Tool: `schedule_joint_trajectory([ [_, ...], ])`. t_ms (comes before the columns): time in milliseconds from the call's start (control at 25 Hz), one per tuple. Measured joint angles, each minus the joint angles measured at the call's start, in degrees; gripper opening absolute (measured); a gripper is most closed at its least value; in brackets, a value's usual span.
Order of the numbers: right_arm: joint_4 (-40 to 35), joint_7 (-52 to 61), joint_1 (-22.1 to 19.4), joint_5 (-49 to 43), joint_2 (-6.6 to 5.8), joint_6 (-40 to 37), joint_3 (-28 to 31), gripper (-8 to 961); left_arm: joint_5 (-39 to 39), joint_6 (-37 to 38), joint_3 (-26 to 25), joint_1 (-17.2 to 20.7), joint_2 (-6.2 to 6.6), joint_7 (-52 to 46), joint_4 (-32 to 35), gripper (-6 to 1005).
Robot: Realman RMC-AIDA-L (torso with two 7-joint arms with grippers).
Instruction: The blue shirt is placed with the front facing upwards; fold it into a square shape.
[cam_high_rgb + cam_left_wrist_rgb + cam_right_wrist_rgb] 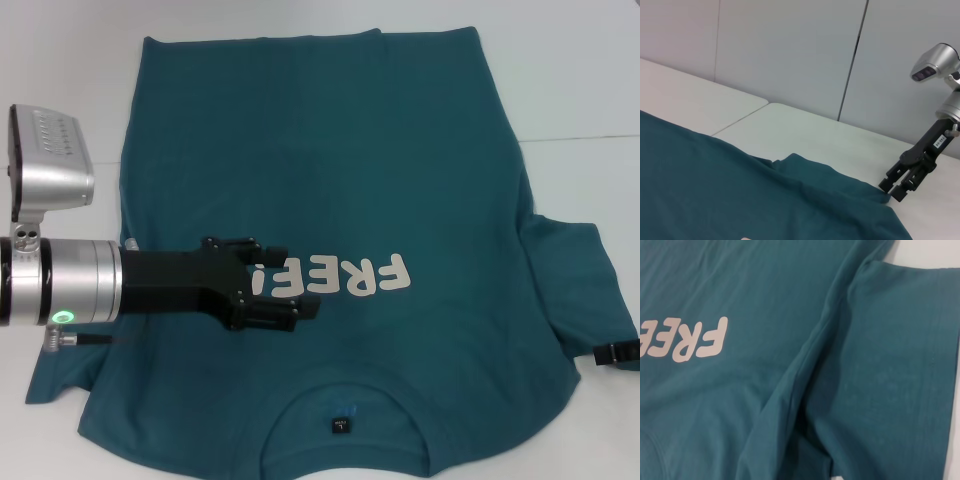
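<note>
- Head view: one blue shirt (400,170) spread face-up over the white desk (570,70), filling frame centre; no fold made, all folding left. Left end effector (290,292) at centre-left over the lettering, fingers parted, holding nothing.
- Left wrist view: right end effector (892,191) at lower right, at the sleeve's edge; grip cannot be told.
- Right wrist view: one sleeve, flat.

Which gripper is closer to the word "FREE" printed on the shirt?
Left. The left gripper hovers over the lettering "FREE", its fingers around the exclamation mark. The right gripper sits by the sleeve edge of the blue shirt, far from the word.
</note>
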Motion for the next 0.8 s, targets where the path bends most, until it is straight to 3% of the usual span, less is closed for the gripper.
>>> schedule_joint_trajectory([
  [280, 0.43, 0.46, 0.19, 0.02, -0.25, 0.85, -0.32, 872, 0.0, -0.25, 0.0, 0.1, 0.0, 0.0, 0.0, 876],
  [560, 0.15, 1.33, -0.03, 0.03, -1.51, 0.93, -0.06, 870, 0.07, -0.51, 0.0, 0.12, 0.0, 0.0, 0.0, 876],
  [800, 0.31, 1.38, -0.15, -0.09, -1.63, 0.88, -0.08, 870, 0.07, -0.58, 0.0, 0.12, 0.0, -0.01, 0.0, 877],
])
